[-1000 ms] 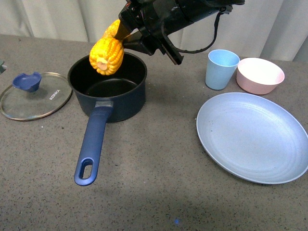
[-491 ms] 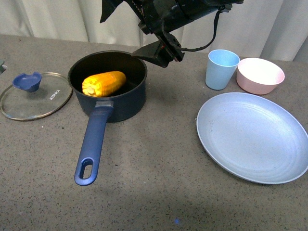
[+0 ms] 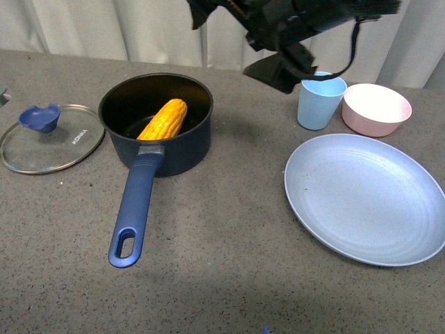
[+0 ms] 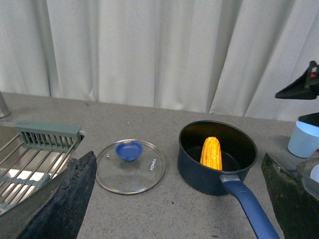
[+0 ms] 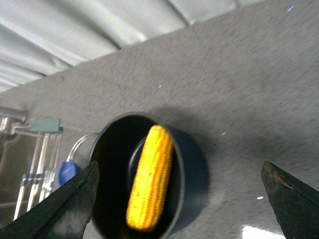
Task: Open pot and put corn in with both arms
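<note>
The dark navy pot [image 3: 158,136] stands uncovered left of centre on the table, its long blue handle [image 3: 135,209] pointing toward me. The yellow corn cob [image 3: 164,120] lies inside it, leaning on the wall. It also shows in the left wrist view [image 4: 211,153] and the right wrist view [image 5: 150,178]. My right gripper [image 3: 240,38] is open and empty, raised above the table to the right of the pot. My left gripper [image 4: 179,199] is open and empty, well back from the pot [image 4: 218,159]; it does not show in the front view.
The glass lid [image 3: 49,138] with a blue knob lies flat left of the pot. A light blue cup [image 3: 319,99], a pink bowl [image 3: 375,108] and a large blue plate [image 3: 365,198] stand to the right. A dish rack [image 4: 30,154] is at the far left.
My right gripper let the corn go into the pot, opened, and moved up and to the right. The corn dropped and turned inside the pot.
</note>
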